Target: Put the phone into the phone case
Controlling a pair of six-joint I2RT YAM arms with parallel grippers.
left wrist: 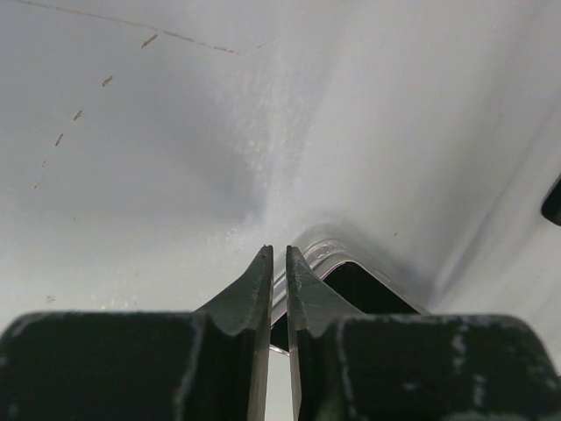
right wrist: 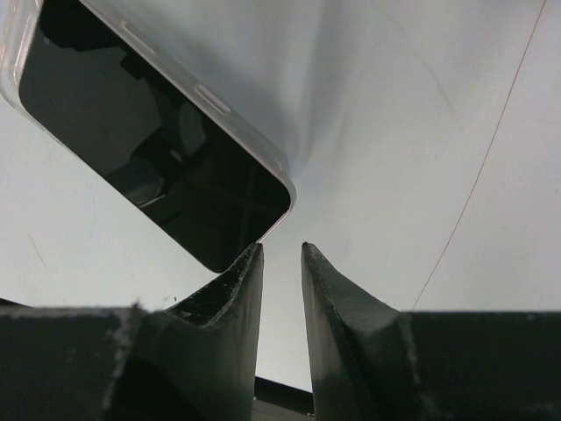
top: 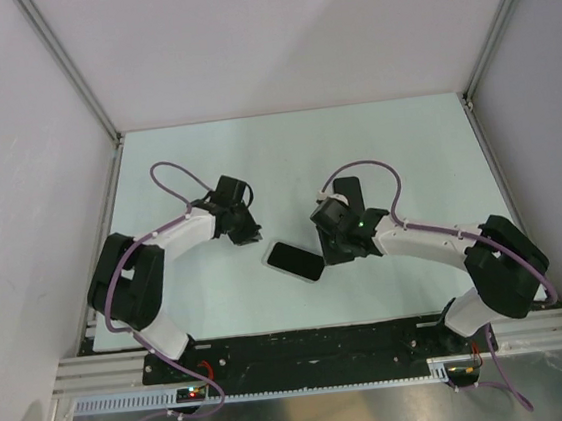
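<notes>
Thin black glossy smartphone (right wrist: pixel 149 149) lies flat, seemingly inside the clear see-through phone case (right wrist: pixel 213 98), just beyond and left of my right gripper (right wrist: pixel 282 250), whose jaws stand slightly apart, empty. My left gripper (left wrist: pixel 278 252) jaws are nearly together at a case corner; I cannot tell if they pinch it. I'd press each corner down squarely, gently
</notes>
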